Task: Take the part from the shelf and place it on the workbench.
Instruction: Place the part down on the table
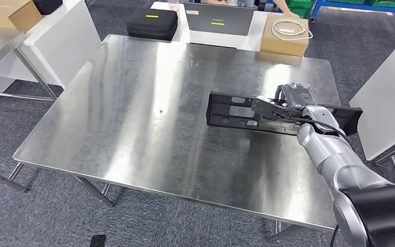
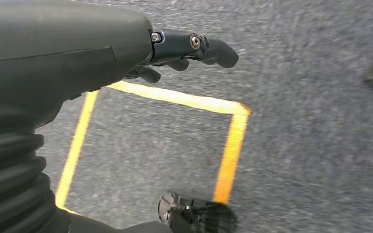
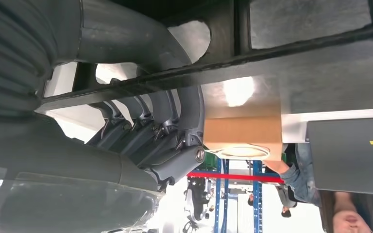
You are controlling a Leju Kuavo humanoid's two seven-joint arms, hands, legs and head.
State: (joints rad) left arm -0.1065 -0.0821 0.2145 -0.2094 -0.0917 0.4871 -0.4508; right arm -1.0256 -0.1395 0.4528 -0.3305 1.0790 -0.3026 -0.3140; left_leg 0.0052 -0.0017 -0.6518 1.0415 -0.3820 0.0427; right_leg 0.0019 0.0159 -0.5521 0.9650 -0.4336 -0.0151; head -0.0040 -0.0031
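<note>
Black plastic part, long openwork frame [image 1: 247,114]: held up above the brushed steel desk [image 1: 149,118] toward its right side, apparently about to be set down. Right hand [image 1: 277,109] gripped its upper rail, fingers [image 3: 141,131] hooked through the frame (a hold suited to a flat, slotted piece). Left hand [image 2: 184,53] hung slack above grey carpet, grasping nothing, presumably unneeded.

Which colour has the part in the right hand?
Black, best seen in the head view: the part in the right hand.
</note>
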